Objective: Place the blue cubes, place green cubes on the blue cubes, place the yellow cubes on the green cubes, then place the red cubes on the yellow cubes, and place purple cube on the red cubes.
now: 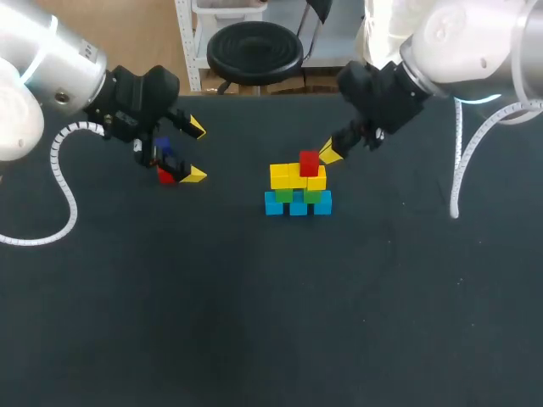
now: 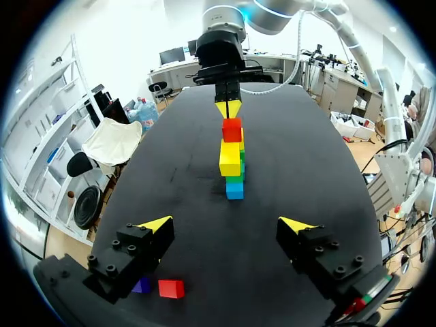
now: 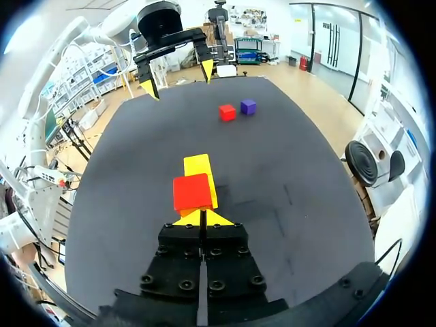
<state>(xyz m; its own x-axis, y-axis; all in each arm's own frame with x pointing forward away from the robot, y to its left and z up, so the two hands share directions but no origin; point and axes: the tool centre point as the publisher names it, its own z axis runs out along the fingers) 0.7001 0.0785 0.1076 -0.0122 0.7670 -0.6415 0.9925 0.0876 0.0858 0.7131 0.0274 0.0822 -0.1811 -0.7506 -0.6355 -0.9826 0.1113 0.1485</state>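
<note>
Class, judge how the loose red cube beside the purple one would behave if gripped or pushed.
The loose red cube looks rigid and flat-faced, so it should clamp squarely. Lying flat on the table, it would probably slide, not roll. It seems small, likely light, so a nudge might knock it into the purple cube.

Light falls evenly from above on the matte black table (image 1: 254,339), which takes almost no shadow; only a faint soft one lies beside the stack of coloured cubes (image 3: 197,180). The glossy white right arm (image 1: 475,34) shows strong glare.
</note>
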